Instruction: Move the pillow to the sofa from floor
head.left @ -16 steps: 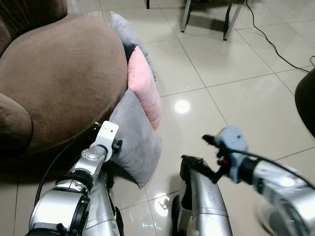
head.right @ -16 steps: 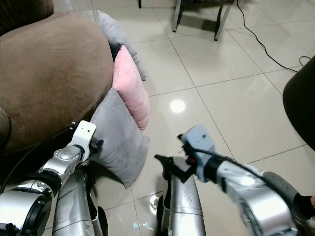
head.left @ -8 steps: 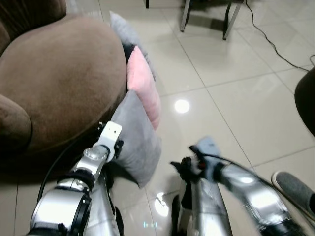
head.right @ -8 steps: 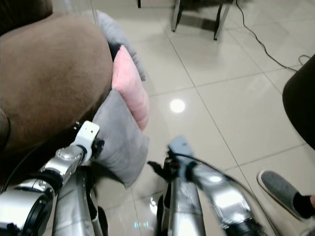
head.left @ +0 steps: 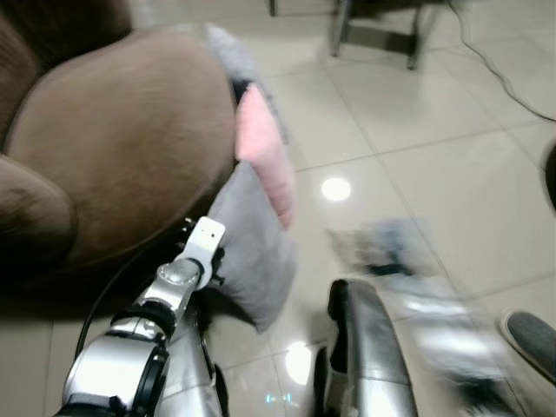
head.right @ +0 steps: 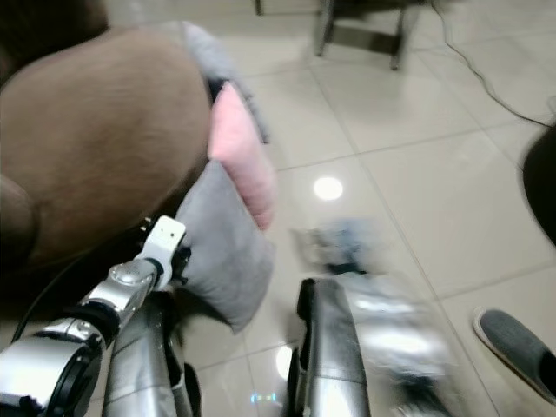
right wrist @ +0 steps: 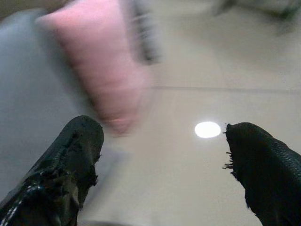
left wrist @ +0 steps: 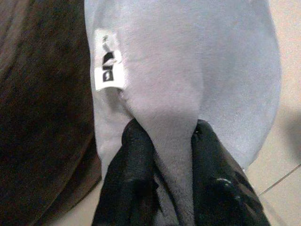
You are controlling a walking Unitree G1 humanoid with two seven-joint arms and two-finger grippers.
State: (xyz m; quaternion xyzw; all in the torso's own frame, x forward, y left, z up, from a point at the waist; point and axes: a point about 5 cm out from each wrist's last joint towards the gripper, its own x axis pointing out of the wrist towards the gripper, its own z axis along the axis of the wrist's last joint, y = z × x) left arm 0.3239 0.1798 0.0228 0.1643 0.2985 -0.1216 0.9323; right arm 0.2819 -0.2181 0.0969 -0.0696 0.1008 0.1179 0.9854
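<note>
A grey pillow leans on edge against the brown sofa, its lower corner on the tiled floor. My left gripper is shut on that pillow's edge, next to a white label; from the head it sits at the pillow's left side. A pink pillow stands behind the grey one, and another grey pillow lies further back. My right gripper is open and holds nothing. It hovers over the floor to the right of the pillows, a blur in the head view.
A person's grey shoe is on the floor at the lower right. Metal furniture legs and a black cable are at the back. Bare tiles stretch to the right of the pillows.
My right arm swung in toward the pillows and back out, and is now blurred by motion. A shoe has come into view at the lower right. The left gripper still holds the grey pillow.
</note>
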